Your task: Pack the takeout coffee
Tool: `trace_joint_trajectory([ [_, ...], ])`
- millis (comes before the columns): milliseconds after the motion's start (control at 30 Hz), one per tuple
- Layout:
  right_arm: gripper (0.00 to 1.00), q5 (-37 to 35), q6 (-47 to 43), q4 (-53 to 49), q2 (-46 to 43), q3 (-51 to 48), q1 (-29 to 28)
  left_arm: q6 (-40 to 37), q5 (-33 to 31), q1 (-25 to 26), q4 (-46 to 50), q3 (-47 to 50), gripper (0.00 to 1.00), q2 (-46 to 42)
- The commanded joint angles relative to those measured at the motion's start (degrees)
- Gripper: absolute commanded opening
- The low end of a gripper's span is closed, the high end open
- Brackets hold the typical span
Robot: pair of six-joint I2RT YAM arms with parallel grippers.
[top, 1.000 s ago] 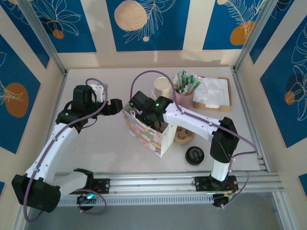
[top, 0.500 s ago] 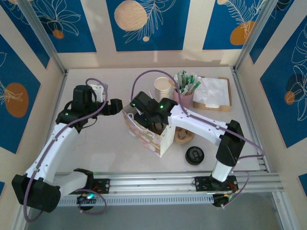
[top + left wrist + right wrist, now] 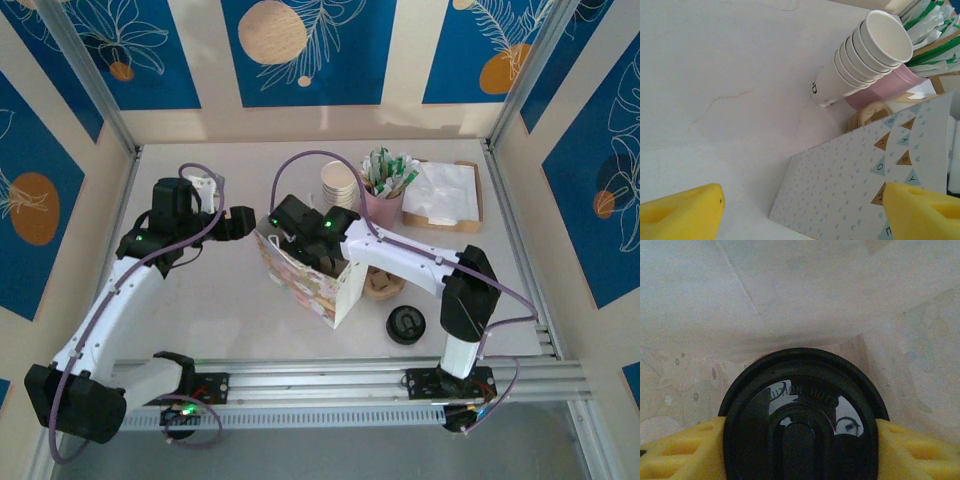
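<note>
Mid-table, top view: gift bag (image 3: 305,285) stands upright with its mouth open, printed side facing 7 o'clock. Right end effector (image 3: 312,250) reaches down into the bag mouth from the 3 o'clock side. Right wrist view: coffee cup (image 3: 800,435) is inside the bag, seen from above as a glossy black lid with pale bag walls around it. Yellow pads (image 3: 680,450) press on the lid rim at 9 and 3 o'clock, so the right end effector is clamped on the cup. Can't tell whether the cup base touches the bag floor. Left end effector (image 3: 242,222) sits at the bag's 10 o'clock corner. Left wrist view shows its jaws apart, with the bag's corner between the two pads. One pad overlaps the bag wall, the other is off to the side over bare table (image 3: 200,300), so no grip there. Stack of paper cups (image 3: 338,182) stands at 12 o'clock of the bag. Pink holder (image 3: 383,205) with green-and-white sachets is just beside the stack, at its 3 o'clock. Napkin tray (image 3: 442,195) lies further out at 3 o'clock. Loose black lid (image 3: 407,324) lies flat on the table at 4 o'clock of the bag. Brown round item (image 3: 382,282) sits between that lid and the bag; can't tell what it is.
</note>
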State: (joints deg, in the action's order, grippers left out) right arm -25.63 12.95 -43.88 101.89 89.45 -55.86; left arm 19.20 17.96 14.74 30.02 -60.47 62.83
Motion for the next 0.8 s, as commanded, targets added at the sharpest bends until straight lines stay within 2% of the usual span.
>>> trace_joint_trajectory([
  [0, 0.46, 0.5, 0.9, -3.1, 1.7, -1.4, -0.1, 0.5, 1.3, -0.3, 0.3, -1.0, 0.83, 0.3],
  [467, 0.47, -3.1, -1.1, -5.6, -1.6, 5.5, -1.8, 0.5, 1.2, -0.3, 0.4, -1.0, 0.83, 0.4],
  [767, 0.47, -3.3, 0.4, -7.1, -2.1, 2.6, -2.4, 0.5, 1.1, -0.3, 0.4, -0.9, 0.83, 0.3],
])
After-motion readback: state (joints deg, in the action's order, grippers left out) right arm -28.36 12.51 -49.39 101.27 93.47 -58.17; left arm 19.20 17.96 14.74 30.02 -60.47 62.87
